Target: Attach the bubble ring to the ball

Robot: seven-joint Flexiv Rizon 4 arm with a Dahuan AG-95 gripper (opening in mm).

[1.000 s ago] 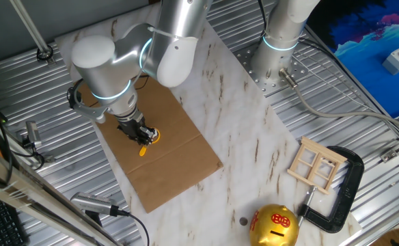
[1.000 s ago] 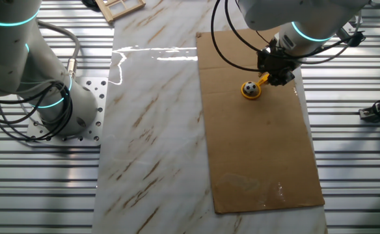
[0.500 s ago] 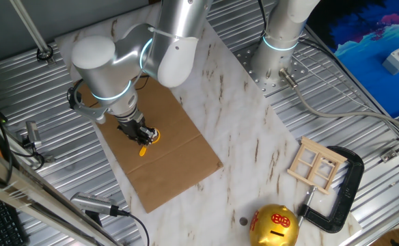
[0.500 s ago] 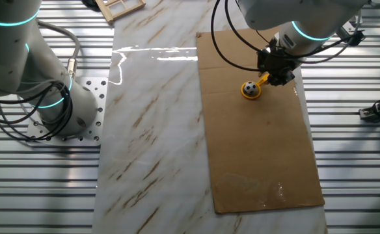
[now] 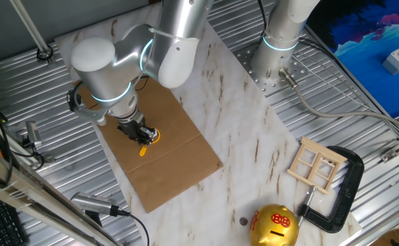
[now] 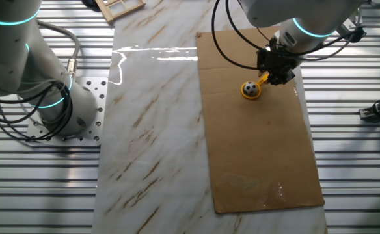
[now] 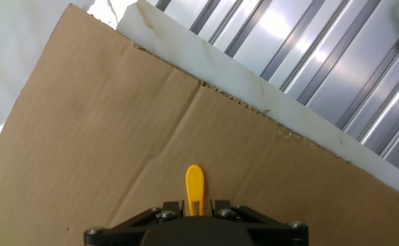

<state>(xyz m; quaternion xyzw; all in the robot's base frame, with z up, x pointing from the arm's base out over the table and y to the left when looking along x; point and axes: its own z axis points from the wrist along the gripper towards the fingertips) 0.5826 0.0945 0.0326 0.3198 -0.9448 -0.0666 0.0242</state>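
Note:
The yellow-orange bubble ring (image 6: 252, 93) lies on the brown cardboard sheet (image 6: 261, 149), its hoop around the tiny black-and-white ball (image 6: 249, 87). Its handle runs up and to the right into my gripper (image 6: 274, 76), which is shut on it. In one fixed view the gripper (image 5: 141, 136) stands low over the cardboard, the hoop (image 5: 154, 135) shows beside it and the handle tip (image 5: 143, 152) sticks out below; the ball is barely visible there. In the hand view the handle (image 7: 194, 186) pokes out between the fingers of the gripper (image 7: 195, 205); hoop and ball are hidden.
A second arm's base (image 6: 53, 104) stands on the metal table. A gold piggy bank (image 5: 274, 227), a small wooden window frame (image 5: 315, 166) and a black clamp (image 5: 346, 191) sit at the marble board's far end. A strip of marble lies between the cardboard's edge (image 7: 240, 102) and ridged metal.

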